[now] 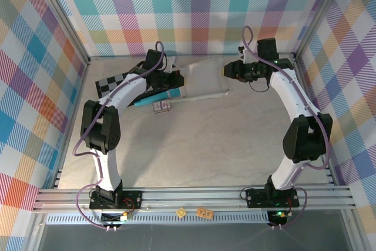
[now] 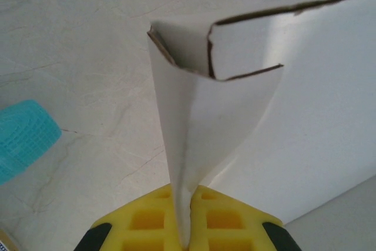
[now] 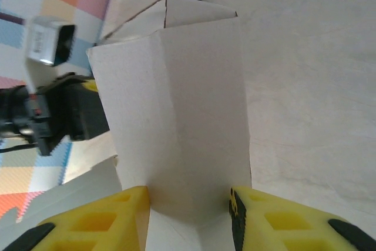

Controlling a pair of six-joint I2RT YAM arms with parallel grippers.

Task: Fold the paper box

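The white paper box (image 1: pixel 202 77) is held up above the back middle of the table, partly folded, between my two grippers. My left gripper (image 1: pixel 179 79) is at the box's left end. In the left wrist view its yellow fingers (image 2: pixel 147 218) are shut on a thin upright flap of the box (image 2: pixel 194 121). My right gripper (image 1: pixel 226 70) is at the box's right end. In the right wrist view its jaws (image 3: pixel 189 204) stand on either side of a creased upright panel of the box (image 3: pixel 176 98) and are still part open.
A black-and-grey checkerboard (image 1: pixel 111 83) lies at the back left, under the left arm. A teal object (image 1: pixel 155 97) and a small printed card (image 1: pixel 161 107) lie just in front of the left gripper. Plaid walls close in the back and both sides.
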